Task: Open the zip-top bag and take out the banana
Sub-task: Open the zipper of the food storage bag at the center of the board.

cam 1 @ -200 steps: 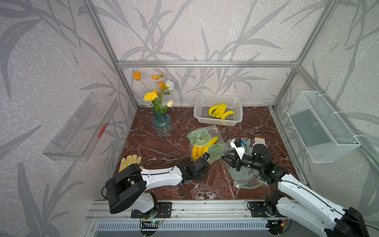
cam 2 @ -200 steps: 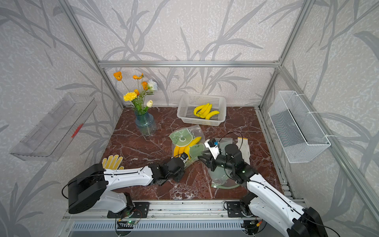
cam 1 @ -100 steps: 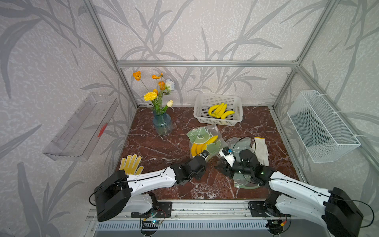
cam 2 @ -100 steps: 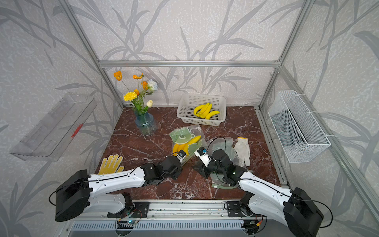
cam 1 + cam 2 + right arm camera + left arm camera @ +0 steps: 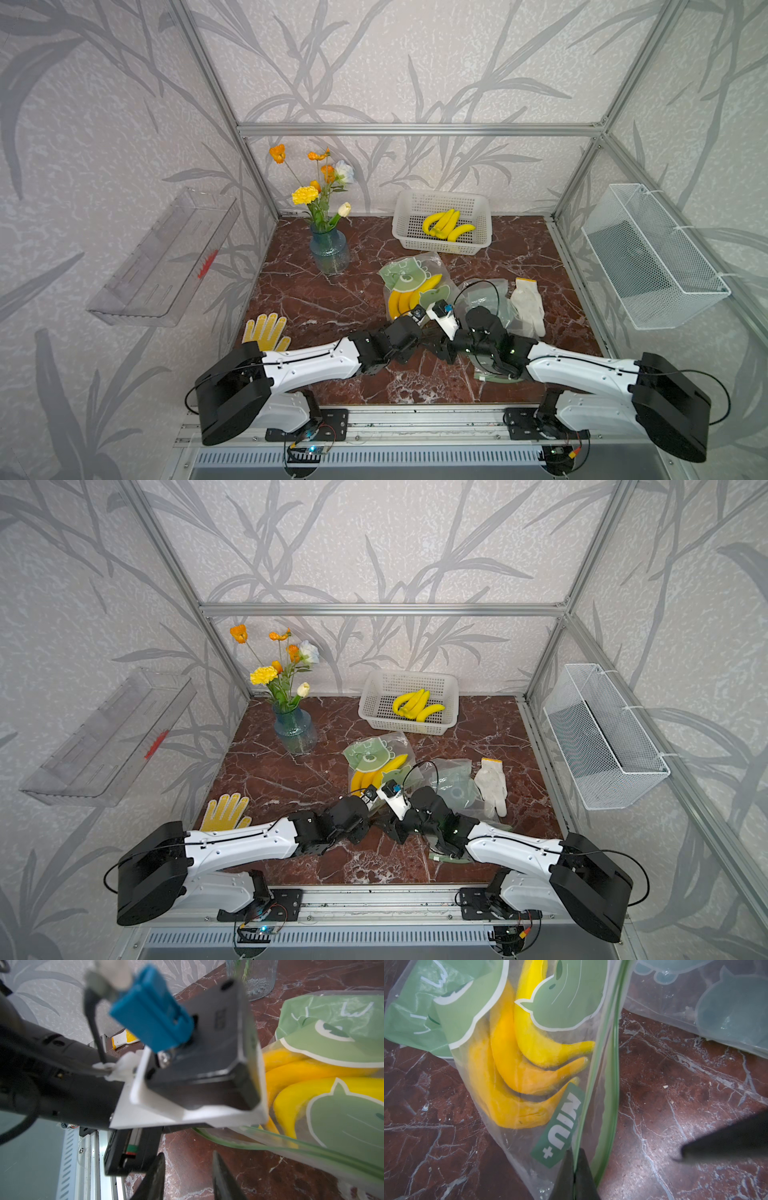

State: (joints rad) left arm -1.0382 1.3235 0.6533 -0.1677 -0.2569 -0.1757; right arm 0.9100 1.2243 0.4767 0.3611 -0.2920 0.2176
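There are two arms, two zip-top bags, two gloves, one vase and one white basket. The bag [image 5: 409, 276] with three bananas [image 5: 512, 1076] inside lies flat near the middle of the table [image 5: 316, 299], in front of the white basket [image 5: 405, 220], which holds a bunch of bananas [image 5: 446, 224] of its own. The second bag [image 5: 484, 297] lies just beside the first, partly under the right arm. A yellow glove [image 5: 266, 332] and a white glove [image 5: 527, 301] lie well apart, and the blue glass vase [image 5: 329, 253] holds flowers. The table is dark red marble with pale veins, inside a metal frame with leaf-patterned walls; a clear shelf [image 5: 166, 257] and a wire basket [image 5: 652, 257] hang on opposite sides. The bag is clear plastic printed with green cartoon animals, with a green zip strip [image 5: 608, 1064] along its mouth. The left gripper [image 5: 574, 1169] pinches the bag's edge beside that strip. The right gripper [image 5: 188, 1178] hangs over bare marble near the mouth, its fingers narrowly parted and holding nothing.
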